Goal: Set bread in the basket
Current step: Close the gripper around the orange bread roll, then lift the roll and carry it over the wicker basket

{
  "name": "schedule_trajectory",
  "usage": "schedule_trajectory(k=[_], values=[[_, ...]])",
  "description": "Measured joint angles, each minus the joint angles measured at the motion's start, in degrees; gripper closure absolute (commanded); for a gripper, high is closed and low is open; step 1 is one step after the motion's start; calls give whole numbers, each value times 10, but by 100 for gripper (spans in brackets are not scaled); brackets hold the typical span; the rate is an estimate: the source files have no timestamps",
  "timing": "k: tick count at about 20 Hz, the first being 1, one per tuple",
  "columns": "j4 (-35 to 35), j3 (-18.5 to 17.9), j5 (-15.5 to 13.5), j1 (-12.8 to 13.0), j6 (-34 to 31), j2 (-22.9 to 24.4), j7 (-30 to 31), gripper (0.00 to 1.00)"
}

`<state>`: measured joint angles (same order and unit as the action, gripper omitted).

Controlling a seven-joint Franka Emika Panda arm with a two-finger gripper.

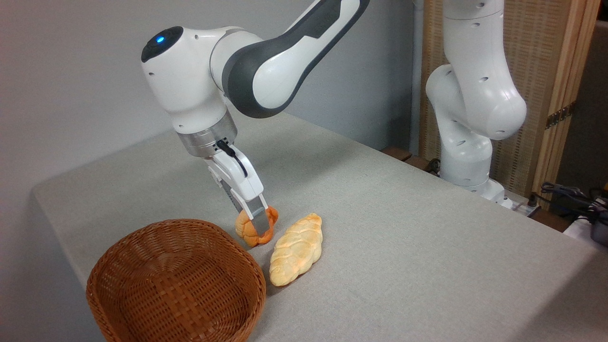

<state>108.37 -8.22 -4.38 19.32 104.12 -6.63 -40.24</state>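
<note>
gripper (257, 227): tilted, fingers straddling the bread (249, 230), near finger across its front, far one hidden, so grip cannot be told | bread: on the table (427, 228) near the front-left corner, just behind the basket (175, 282) (bowl holds nothing) | braided loaf (297, 249): just right of bread

No text, label, brand or number can be read anywhere.

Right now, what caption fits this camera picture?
Robot fingers straddle the orange bun beside the braided loaf, near the empty basket.
</note>
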Motion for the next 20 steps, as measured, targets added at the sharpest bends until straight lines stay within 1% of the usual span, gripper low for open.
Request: schedule_trajectory(k=[2,3,4,5,8,13,17,20], values=[[0,0,0,0,0,-1,0,55],[0,0,0,0,0,-1,0,58],[0,0,0,0,0,-1,0,71],[0,0,0,0,0,-1,0,76],[-1,0,0,0,9,-1,0,73],[-3,0,0,0,10,-1,0,73],[-4,1,0,0,10,0,0,71],[-5,4,0,0,5,9,0,71]])
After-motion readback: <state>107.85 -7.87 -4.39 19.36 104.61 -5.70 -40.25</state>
